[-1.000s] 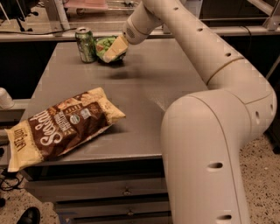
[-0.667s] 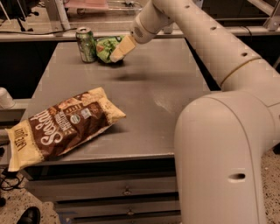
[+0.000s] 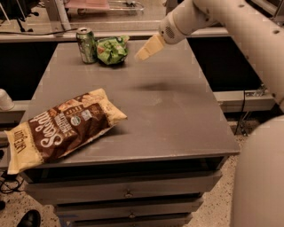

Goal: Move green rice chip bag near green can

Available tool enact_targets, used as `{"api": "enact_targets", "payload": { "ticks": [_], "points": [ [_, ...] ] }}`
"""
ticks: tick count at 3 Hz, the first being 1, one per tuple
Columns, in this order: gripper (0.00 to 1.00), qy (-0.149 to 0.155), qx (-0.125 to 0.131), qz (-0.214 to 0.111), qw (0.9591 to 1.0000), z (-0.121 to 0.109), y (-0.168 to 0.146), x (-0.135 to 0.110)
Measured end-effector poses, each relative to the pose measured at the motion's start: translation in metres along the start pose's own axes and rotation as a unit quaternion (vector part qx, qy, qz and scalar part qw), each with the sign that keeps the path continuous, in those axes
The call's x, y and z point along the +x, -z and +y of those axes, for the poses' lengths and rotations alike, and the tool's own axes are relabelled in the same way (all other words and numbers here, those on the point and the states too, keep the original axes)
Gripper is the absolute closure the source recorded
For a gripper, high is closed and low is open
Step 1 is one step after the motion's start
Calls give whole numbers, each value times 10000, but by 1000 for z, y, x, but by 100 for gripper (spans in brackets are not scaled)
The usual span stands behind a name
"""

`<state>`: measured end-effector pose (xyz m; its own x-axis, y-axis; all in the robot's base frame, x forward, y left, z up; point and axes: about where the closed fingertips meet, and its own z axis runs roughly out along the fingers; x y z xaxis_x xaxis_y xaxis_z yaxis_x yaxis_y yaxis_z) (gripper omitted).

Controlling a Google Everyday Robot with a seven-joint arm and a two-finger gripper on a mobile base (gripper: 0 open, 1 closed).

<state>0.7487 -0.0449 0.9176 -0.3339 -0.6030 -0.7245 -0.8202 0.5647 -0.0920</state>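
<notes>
gripper [image 3: 140, 55] hangs in the air above the far part of the grey table [image 3: 177, 111], to the right of the green rice chip bag [image 3: 112, 49] and clear of it. it points down and to the left, toward the bag, and holds nothing. whether it is open or closed i cannot tell. its faint shadow falls on the bare tabletop below it. the white arm [image 3: 208, 13] comes in from the upper right, and another large white part of the robot fills the lower right corner.

the green rice chip bag lies crumpled near the back edge of the table, just beside the green can [image 3: 86, 45]. the two look to be touching or almost so. the can stands upright on the bag's left, with its silver top showing.

a larger brown and cream bag [image 3: 62, 128] lies flat at the front left of the table, well apart from the other two, and one end hangs over the table's left edge. drawers [image 3: 128, 193] with small knobs sit under the tabletop.
</notes>
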Motion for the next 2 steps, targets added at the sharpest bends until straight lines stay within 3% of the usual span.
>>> {"api": "enact_targets", "payload": {
  "ticks": [1, 2],
  "points": [
    [0, 160, -33, -364, 9992, -7, 39, 19],
    [0, 211, -5, -390, 9990, -11, 46, 26]
  ]
}}
